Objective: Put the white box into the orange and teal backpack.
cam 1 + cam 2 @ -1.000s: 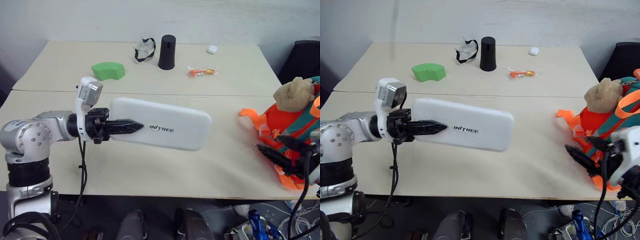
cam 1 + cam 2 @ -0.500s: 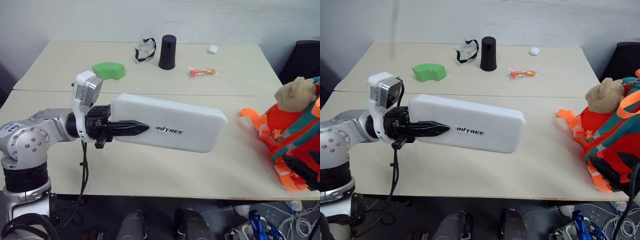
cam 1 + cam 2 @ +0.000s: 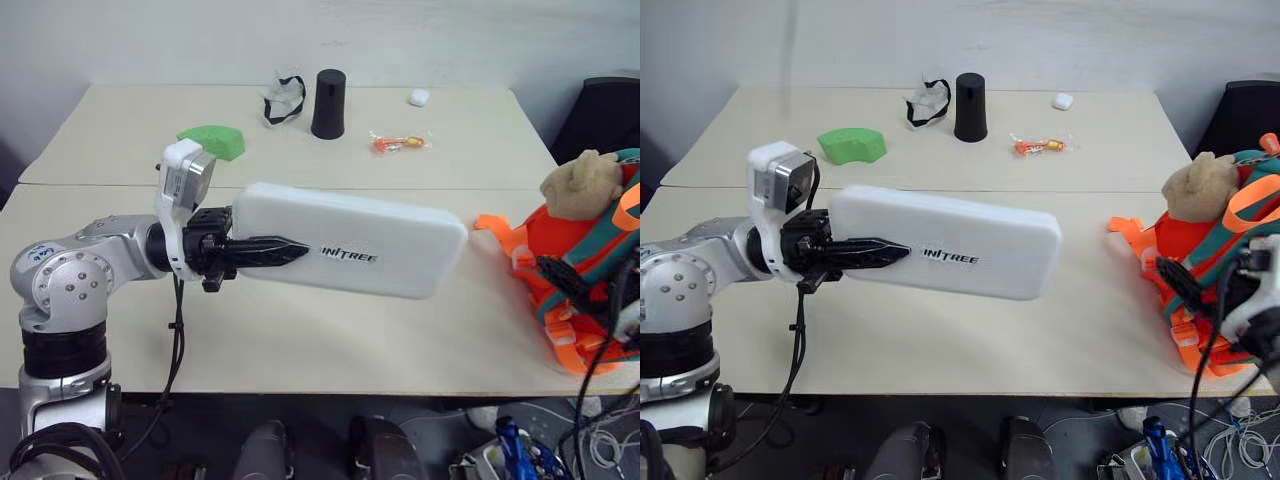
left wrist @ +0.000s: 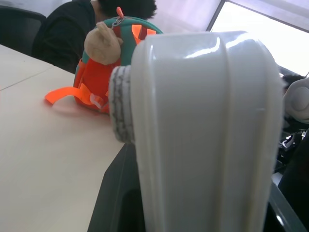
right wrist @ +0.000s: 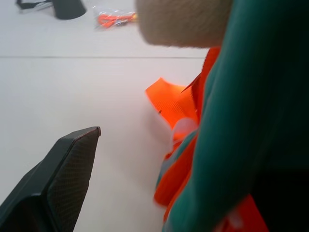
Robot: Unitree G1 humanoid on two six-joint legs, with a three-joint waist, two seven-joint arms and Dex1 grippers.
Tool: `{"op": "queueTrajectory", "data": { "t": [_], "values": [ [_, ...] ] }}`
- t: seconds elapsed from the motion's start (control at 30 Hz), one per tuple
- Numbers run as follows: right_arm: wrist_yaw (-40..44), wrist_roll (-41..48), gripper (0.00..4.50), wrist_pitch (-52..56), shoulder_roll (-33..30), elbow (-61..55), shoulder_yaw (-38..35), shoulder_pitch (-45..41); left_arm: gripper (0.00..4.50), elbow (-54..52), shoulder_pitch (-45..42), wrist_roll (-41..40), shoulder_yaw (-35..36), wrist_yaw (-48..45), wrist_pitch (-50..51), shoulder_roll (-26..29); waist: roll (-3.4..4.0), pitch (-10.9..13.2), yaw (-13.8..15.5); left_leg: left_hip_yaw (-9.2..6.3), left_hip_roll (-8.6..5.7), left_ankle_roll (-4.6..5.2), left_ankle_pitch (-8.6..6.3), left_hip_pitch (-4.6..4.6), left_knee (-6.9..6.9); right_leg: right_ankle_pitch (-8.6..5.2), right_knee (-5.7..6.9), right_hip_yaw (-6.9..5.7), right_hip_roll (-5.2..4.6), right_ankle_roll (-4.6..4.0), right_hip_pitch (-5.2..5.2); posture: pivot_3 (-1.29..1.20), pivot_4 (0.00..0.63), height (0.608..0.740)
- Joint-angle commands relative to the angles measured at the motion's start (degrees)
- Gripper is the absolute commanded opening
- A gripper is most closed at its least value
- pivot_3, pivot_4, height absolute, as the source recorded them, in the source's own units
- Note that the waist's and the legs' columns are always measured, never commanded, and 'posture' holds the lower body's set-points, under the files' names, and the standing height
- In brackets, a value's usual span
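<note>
The left gripper clamps one end of the long white rounded box, holding it level above the beige table. The right gripper, jaws spread wide, sits against the orange and teal soft backpack, which is cut off at the table's right edge.
</note>
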Motion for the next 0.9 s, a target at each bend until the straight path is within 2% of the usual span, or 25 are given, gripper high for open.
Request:
{"op": "queueTrajectory", "data": {
  "t": [0.03,0.17,0.33,0.43,0.47,0.57,0.7,0.83,0.9],
  "values": [
    [-0.39,-2.67,4.06,-4.79,1.22,2.09,2.16,-2.71,1.33,0.81,-1.99,-0.87,0.47,0.42,-2.05,-0.52,0.01,0.0,-0.04,0.0,0.01,0.0,0.0,0.0,0.0,0.0,0.0,0.0,0.01,0.0,0.0,0.0,0.15,0.74],
    [1.34,-3.2,2.91,-7.68,1.65,3.35,3.69,-4.56,1.33,2.9,-2.31,0.71,-0.09,0.56,-3.47,-0.44,0.01,0.01,-0.31,0.02,0.01,0.0,0.01,-0.01,0.0,0.01,-0.01,0.0,0.05,0.01,0.0,0.0,0.15,0.74],
    [6.2,-1.89,1.17,-9.83,0.74,3.16,5.61,-5.1,1.33,6.31,-2.87,2.96,-0.5,0.04,-5.45,0.31,0.02,0.01,-0.41,0.03,0.04,-0.01,0.01,0.0,0.0,0.01,0.0,0.0,0.09,0.01,0.0,0.0,0.15,0.74],
    [12.46,0.8,0.2,-9.8,-0.76,1.91,6.49,-4.96,1.33,9.69,-4.38,5.12,-0.84,0.08,-7.06,0.65,0.02,0.01,-0.42,0.03,0.05,-0.01,0.01,0.0,-0.01,0.01,0.0,0.0,0.08,0.01,-0.01,0.0,0.15,0.74],
    [14.45,1.54,0.07,-9.88,-1.25,1.18,6.84,-4.69,1.33,10.69,-4.77,5.85,-0.97,-0.03,-7.63,0.73,0.02,0.01,-0.44,0.03,0.05,-0.01,0.01,0.0,-0.01,0.01,0.0,0.0,0.09,0.01,-0.01,0.0,0.15,0.74],
    [21.07,5.95,0.04,-8.01,-3.89,-1.85,7.51,-3.32,1.33,14.23,-6.15,8.77,-1.74,-0.4,-9.95,0.78,0.03,0.01,-0.37,0.03,0.05,-0.01,0.01,0.0,-0.02,0.01,-0.01,-0.01,0.08,0.01,-0.02,0.0,0.15,0.74],
    [30.94,17.24,0.04,-2.65,-9.79,-7.18,5.49,-0.78,1.33,18.43,-8.42,11.8,-2.71,-1.88,-12.28,0.93,0.03,0.03,-0.29,0.03,0.05,0.01,0.01,-0.01,-0.07,0.01,-0.01,-0.03,0.06,0.01,-0.03,0.0,0.15,0.74],
    [37.13,28.44,0.04,2.88,-16.01,-9.97,2.25,1.62,1.33,20.13,-9.93,14.08,-4.22,-3.93,-14.2,0.9,0.02,0.04,-0.31,0.02,0.08,0.03,-0.01,-0.03,-0.07,0.01,-0.02,-0.05,-0.06,0.02,-0.03,0.0,0.15,0.74],
    [39.26,31.23,0.04,3.93,-18.08,-10.96,1.69,2.37,1.33,20.58,-10.48,14.77,-4.75,-4.66,-14.67,0.68,-0.01,0.05,-0.21,0.01,0.08,0.05,-0.02,-0.04,-0.07,0.01,-0.06,-0.05,-0.09,0.01,-0.02,0.0,0.15,0.74]
  ]
}}
